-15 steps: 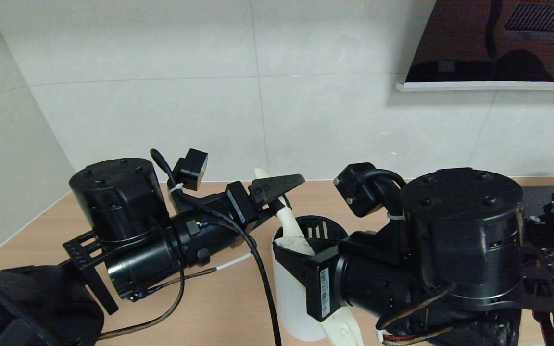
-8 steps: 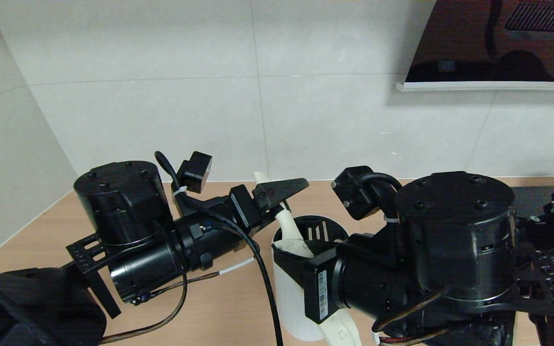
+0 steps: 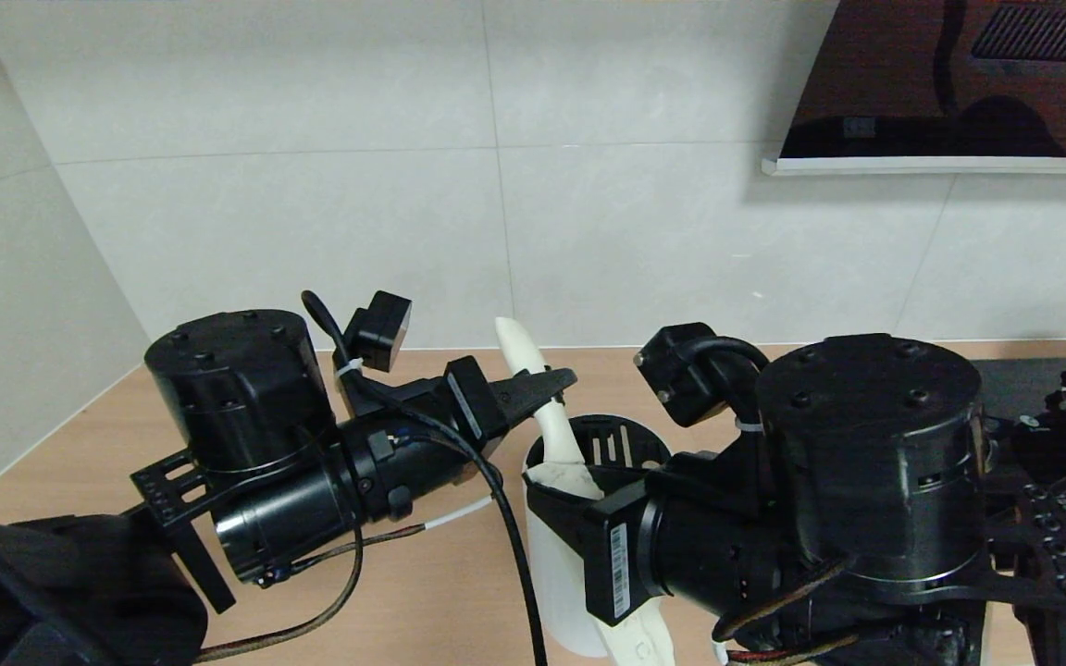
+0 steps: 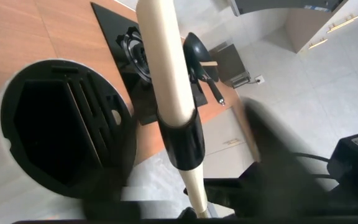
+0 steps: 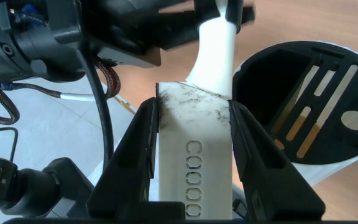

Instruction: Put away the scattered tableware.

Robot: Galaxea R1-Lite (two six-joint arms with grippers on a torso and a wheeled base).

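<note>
The cream knife with a long handle and dimpled flat blade is off the wooden counter, between the two arms. Its long axis is steeply tilted, with the handle tip high and toward the wall and the blade low and toward the robot. The right gripper is clamped flat across the blade, one black finger on each edge. The left gripper sits at the upper handle, but whether it is closed on it cannot be told. The white cylindrical utensil holder with a black slotted insert stands upright on the counter just beside the knife, to the robot's right of the handle. Its open mouth is level with the right gripper, and the blade hangs outside its near wall. Judging from this, the next move turns on swinging one end over that mouth. The right arm is nearer the holder.
</note>
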